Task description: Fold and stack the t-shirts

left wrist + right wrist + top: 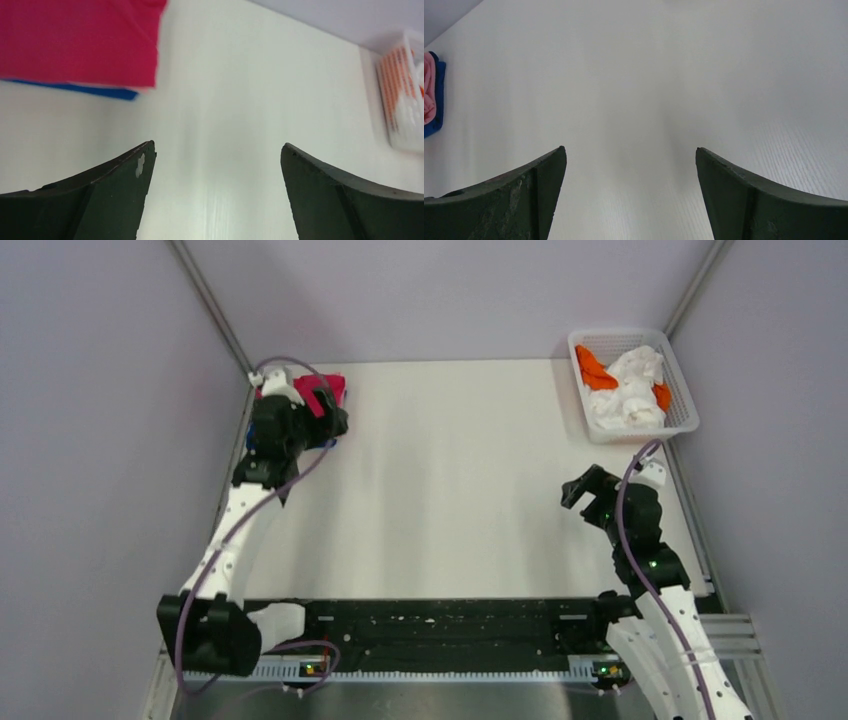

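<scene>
1. The red t-shirt [325, 392] lies folded on top of a pile in the far left corner of the worktop [450, 490]. The blue t-shirt [100, 92] peeks out from under it. A bit of the pink t-shirt [428, 85] shows on the blue one. The pile sits close to the left edge, so one push could press it against the wall.
2. Blue sticks out past red, so the edges do not line up. A poke to fix that could mess up the whole pile.
3. The left jaws are wide apart and hold nothing, near the pile. If the left arm [235, 530] moves low, a finger could catch the red cloth and pull the fold open.
4. The right jaws are wide apart too and hold nothing. They hang over bare worktop near the right edge, well apart from the pile, so the right arm [650, 570] is too far off to hold the pile down.
5. The basket [640, 436] in the far right corner holds white and orange cloth. I cannot tell if these are shirts. A grab there could lift several pieces at once.
</scene>
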{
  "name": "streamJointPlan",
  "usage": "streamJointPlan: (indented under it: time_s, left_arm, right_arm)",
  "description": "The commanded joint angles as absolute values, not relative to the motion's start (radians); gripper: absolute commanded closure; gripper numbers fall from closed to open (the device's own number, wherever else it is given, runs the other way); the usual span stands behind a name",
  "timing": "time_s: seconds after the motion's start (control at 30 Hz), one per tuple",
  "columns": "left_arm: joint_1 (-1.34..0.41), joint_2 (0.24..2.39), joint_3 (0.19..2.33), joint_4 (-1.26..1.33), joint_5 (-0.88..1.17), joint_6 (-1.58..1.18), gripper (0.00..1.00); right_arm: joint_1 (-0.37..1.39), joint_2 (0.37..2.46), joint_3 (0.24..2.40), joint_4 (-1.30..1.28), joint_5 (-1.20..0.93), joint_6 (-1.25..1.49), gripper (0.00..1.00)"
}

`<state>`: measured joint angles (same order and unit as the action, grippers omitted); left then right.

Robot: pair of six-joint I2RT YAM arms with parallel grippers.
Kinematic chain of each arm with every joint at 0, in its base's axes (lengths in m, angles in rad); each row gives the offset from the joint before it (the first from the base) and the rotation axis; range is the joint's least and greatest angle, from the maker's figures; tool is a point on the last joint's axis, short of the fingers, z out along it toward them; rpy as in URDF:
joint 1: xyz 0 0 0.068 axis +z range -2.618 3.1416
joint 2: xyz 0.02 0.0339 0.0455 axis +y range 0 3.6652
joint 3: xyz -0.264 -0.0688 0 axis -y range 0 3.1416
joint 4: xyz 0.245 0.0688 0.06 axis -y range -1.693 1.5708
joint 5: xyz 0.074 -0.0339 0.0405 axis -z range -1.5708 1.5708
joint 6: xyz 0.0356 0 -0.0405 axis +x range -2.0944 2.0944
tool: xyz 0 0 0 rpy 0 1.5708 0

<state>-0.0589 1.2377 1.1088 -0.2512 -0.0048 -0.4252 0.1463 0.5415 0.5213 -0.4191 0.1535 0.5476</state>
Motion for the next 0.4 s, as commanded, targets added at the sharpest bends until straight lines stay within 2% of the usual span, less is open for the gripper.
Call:
streamJointPlan:
  time_s: [0.0,0.13,0.37]
  left_arm:
    - [-0.162,1.066,0.786,-0.059,0.058,-0.544,0.01]
    - [-0.190,0.964,0.646,-0.014,0.043,-0.615,0.01]
    - [-0.190,0.954,0.697,-0.135,-0.005,-0.583,0.01]
  right_arm:
    - [0.141,0.538,0.492,-0.399,0.140,0.563,0.01]
    - [0.141,0.527,0.460,-0.370,0.120,0.568,0.01]
    - [0.141,0.527,0.439,-0.355,0.116,0.572,0.01]
